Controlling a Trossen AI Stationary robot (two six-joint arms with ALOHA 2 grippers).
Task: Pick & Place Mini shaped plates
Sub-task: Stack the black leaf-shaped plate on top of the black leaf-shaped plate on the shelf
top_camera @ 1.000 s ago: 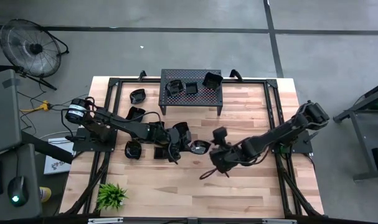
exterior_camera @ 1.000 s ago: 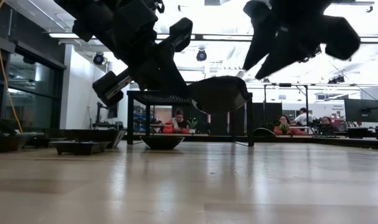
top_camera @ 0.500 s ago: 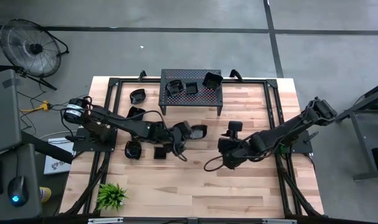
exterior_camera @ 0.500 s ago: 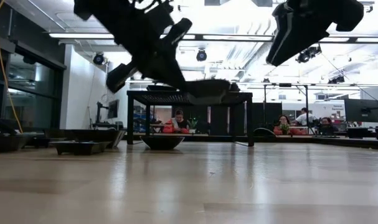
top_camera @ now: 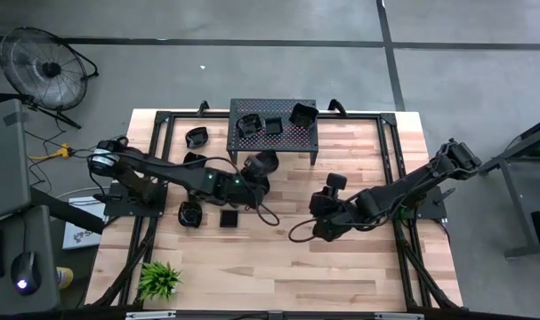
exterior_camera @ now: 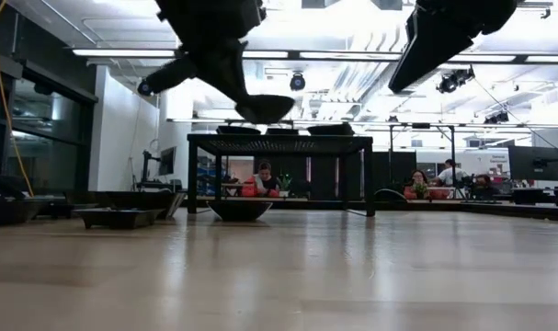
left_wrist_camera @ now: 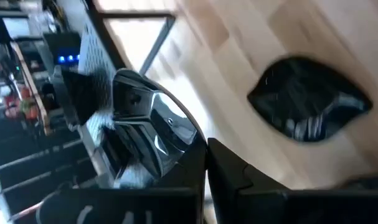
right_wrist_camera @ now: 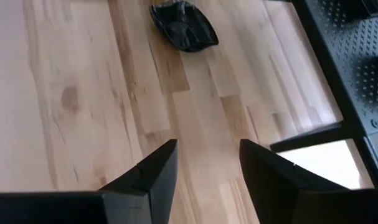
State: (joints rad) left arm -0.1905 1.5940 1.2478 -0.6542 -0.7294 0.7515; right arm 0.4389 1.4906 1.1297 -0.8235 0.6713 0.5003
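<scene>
Carried plate (top_camera: pixel 266 163) is a glossy black mini dish clamped in the left gripper (top_camera: pixel 256 173), jaws shut on its rim, held in the air just in front of the stand (top_camera: pixel 305 135), near its front edge and clearly above the top in the low view. Three plates (top_camera: pixel 271 121) already sit on the stand's perforated top, so the task looks partly done, roughly a quarter by count of what's visible. Left on the worktop (top_camera: pixel 358 258), all on the left side of the stand or in front of it: one plate (top_camera: pixel 197 138) just beside the stand's left leg, a round one (top_camera: pixel 190 214) and a square one (top_camera: pixel 229 218) in front of the stand and well apart from it, maybe more hidden under the left arm, cannot tell. Right gripper (right_wrist_camera: pixel 204 168) hovers empty, jaws apart, in front of the stand's right end, over bare wood. Judgement: next step is setting the carried plate on the stand top, then several more fetches.
</scene>
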